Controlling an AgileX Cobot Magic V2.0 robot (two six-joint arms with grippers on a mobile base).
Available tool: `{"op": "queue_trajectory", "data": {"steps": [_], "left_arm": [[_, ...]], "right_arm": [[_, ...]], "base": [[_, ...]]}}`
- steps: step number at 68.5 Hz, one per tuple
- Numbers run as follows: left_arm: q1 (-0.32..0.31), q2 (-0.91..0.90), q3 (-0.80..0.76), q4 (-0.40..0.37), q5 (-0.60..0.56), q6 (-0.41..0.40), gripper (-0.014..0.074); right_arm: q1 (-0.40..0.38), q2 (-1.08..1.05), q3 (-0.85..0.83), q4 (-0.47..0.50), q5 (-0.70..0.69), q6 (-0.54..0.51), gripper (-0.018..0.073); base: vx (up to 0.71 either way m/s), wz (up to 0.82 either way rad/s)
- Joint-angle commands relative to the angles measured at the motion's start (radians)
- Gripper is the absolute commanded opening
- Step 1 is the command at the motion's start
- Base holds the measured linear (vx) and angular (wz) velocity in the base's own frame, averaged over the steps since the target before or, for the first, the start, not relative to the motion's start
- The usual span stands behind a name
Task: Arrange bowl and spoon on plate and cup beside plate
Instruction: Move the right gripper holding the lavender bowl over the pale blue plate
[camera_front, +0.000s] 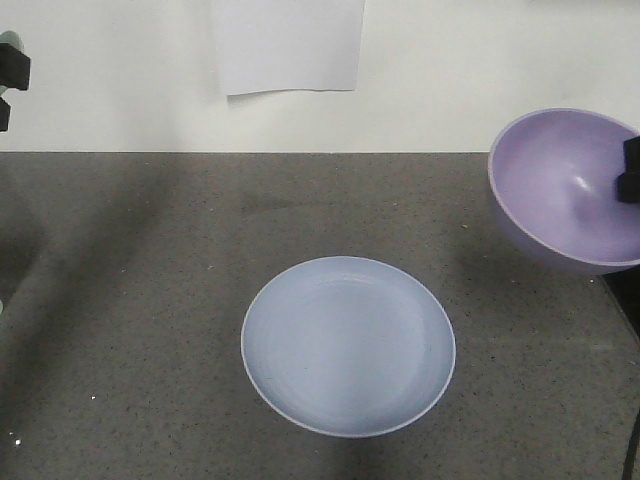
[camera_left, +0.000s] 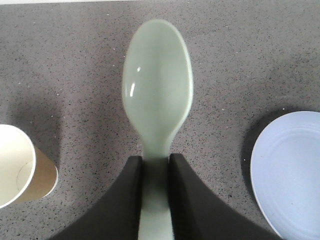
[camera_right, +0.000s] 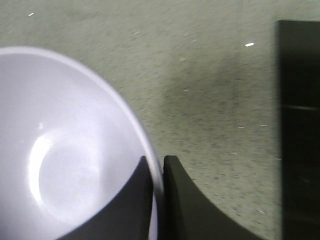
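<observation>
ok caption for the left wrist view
Left gripper grips the mint spoon by its handle, paper cup and plate flanking it.

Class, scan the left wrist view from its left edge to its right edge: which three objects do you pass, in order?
cup → spoon → plate

Dark speckled countertop (camera_front: 150, 300), white wall (camera_front: 450, 70) behind, taped paper sheet (camera_front: 290, 45).

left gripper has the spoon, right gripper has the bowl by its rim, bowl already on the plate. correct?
No: the bowl isn't on the plate. The front view shows it held tilted off to the side, plate bare. Rest holds: left gripper grips the spoon, right gripper the bowl's rim.
</observation>
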Motion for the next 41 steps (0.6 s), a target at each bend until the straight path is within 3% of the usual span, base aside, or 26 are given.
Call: {"op": "queue_trajectory", "data": {"steps": [1,6,24,41], "left_arm": [[-0.008,-0.026,-0.024,-0.004,-0.024,0.001,-0.0006],[-0.008,-0.026,-0.024,-0.004,-0.024,0.001,-0.0006],[-0.008,-0.026,-0.024,-0.004,-0.024,0.001,-0.0006],[-0.008,-0.026,-0.024,-0.004,-0.024,0.001,-0.0006]], "right_arm": [[-0.002,0.045,-0.028,0.094,-0.043,-0.049,-0.0003],[0.031,0.085,-0.028,0.090,-0.049,-0.054,-0.0003],[0.280,0.239,-0.028,0.010,-0.168,-0.001,-0.0003],[0.405,0.371,-0.028,0.013,-0.225,0.012,-0.0003]], "base": [[0.00,0.00],[0.00,0.00],[0.00,0.00],[0.00,0.00]]}}
